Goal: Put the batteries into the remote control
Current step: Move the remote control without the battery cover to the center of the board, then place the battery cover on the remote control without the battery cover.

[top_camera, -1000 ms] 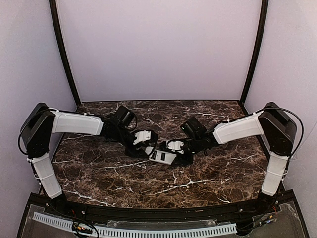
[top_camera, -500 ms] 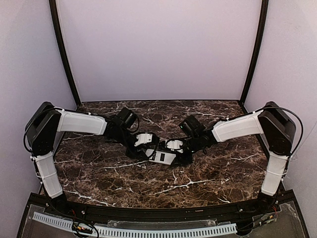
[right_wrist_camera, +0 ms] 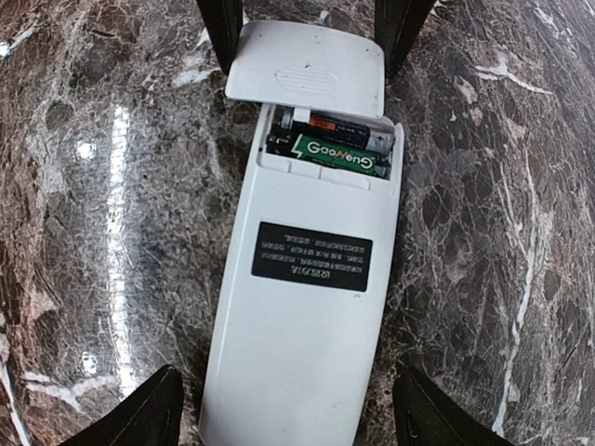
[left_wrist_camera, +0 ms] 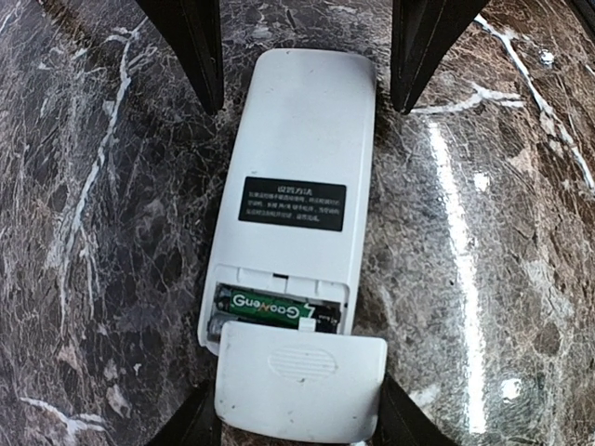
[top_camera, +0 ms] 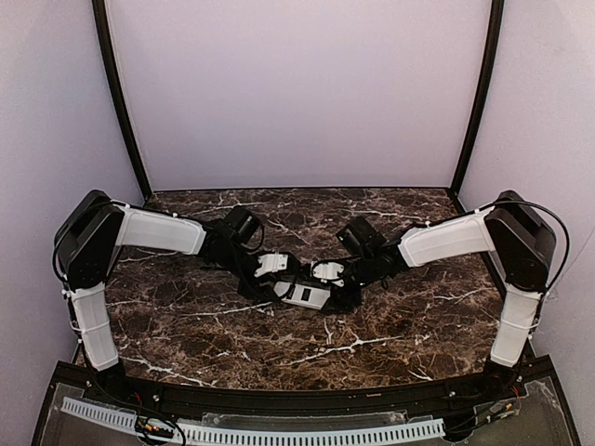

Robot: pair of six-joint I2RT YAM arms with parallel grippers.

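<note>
- Currently, the remote control [left_wrist_camera: 297, 139] lies flat on the dark marble table [left_wrist_camera: 483, 232], near the table's middle, between the two arms.
- Orientation: the plain white back faces up; the button face is hidden underneath.
- Body: slim, white and rectangular with rounded corners. A black label [left_wrist_camera: 293, 203] with small white print sits across the middle of the back.
- Battery bay: the dark recess at one end is uncovered. The batteries [left_wrist_camera: 270, 307] lie in it side by side, across the remote's width. One shows a green wrap with white lettering, the other a darker wrap with an orange band.
- Battery cover [left_wrist_camera: 302, 376]: a white panel with a ribbed thumb grip. It sits at the bay end, overlapping the bay's outer edge and projecting beyond the body. Whether it rests on the body or is lifted clear of it cannot be told from these angles.
- Left gripper [left_wrist_camera: 297, 409]: positioned at the bay end, jaws at a medium width. Its fingers [right_wrist_camera: 221, 32] bear against both side edges of the battery cover, clamping it.
- Right gripper [right_wrist_camera: 288, 404]: positioned at the opposite, plain end. The jaws stand wide, with one of its fingers [right_wrist_camera: 139, 413] on each side of the body, just beside it and not touching. Nothing is held.
</note>
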